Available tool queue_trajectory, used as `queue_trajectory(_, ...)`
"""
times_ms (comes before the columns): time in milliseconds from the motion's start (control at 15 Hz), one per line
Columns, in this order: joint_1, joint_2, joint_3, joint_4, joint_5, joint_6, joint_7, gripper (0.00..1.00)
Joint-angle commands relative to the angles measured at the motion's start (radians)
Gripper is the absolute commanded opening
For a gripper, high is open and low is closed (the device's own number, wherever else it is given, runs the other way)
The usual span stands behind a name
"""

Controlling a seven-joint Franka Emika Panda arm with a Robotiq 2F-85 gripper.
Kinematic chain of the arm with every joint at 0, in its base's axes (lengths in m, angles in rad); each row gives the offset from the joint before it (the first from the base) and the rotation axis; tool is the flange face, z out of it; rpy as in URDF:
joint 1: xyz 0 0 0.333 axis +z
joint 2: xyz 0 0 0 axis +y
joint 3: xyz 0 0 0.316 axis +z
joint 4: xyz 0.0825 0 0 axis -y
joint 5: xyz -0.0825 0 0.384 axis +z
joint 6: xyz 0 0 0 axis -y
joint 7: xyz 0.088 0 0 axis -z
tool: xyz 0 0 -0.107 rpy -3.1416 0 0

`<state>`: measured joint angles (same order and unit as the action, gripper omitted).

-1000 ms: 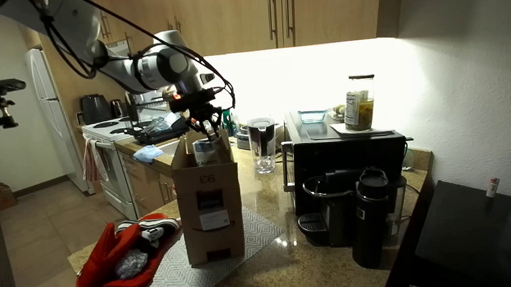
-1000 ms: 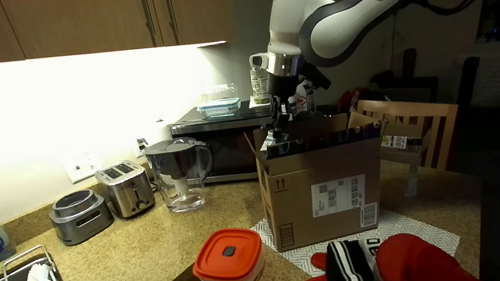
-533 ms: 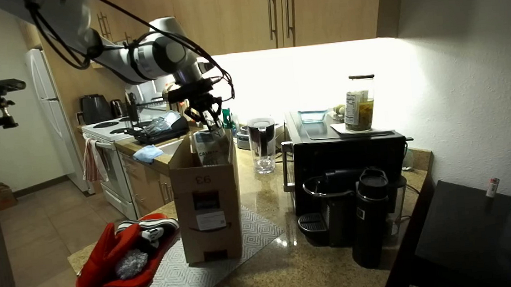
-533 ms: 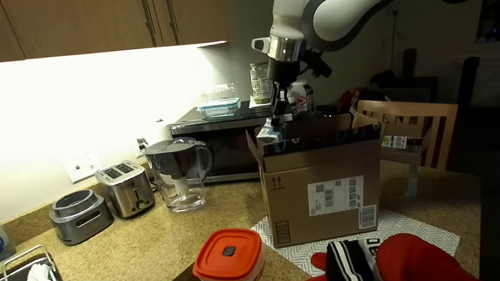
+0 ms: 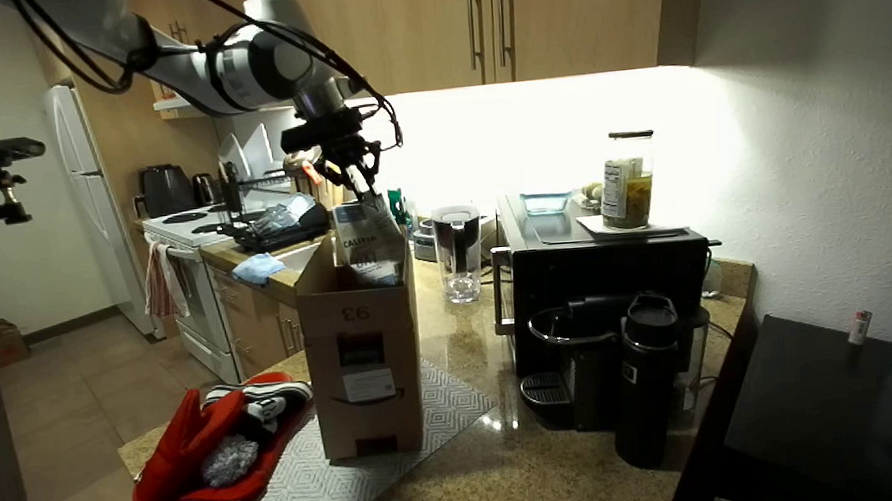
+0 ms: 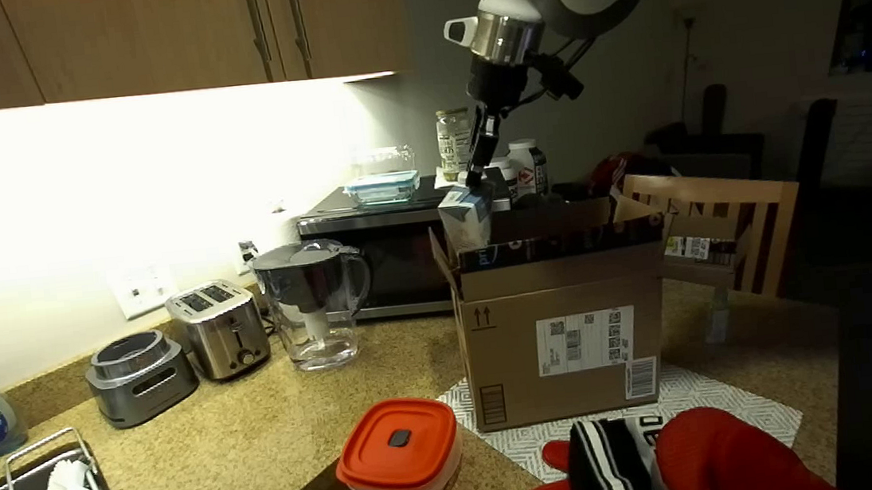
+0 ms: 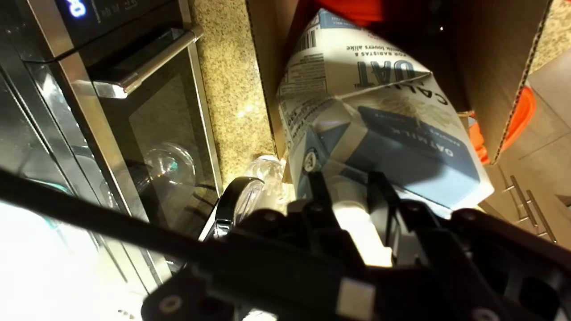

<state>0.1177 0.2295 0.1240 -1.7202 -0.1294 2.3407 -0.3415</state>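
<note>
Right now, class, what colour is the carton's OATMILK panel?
Blue; the panel shows best in the wrist view.

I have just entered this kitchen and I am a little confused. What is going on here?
The robot's gripper is closed on the top end of an oat milk carton. The carton leans a little, its upper part above the open cardboard box and its lower part inside, at one end of the box. The box stands on a patterned mat on the counter, with a red-lidded container nearby.
</note>
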Motion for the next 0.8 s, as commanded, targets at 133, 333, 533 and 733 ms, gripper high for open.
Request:
queue_trajectory(133,-0.011,-0.073,0.003,-0.043,0.048,-0.001,0.046,0.07)
queue_trajectory(333,-0.014,-0.094,0.003,-0.045,0.081,-0.008,0.054,0.07)
queue_trajectory(533,-0.013,-0.111,-0.005,-0.039,0.097,-0.035,0.083,0.07)
queue_trajectory(733,-0.014,-0.133,-0.012,-0.035,0.117,-0.061,0.120,0.07)
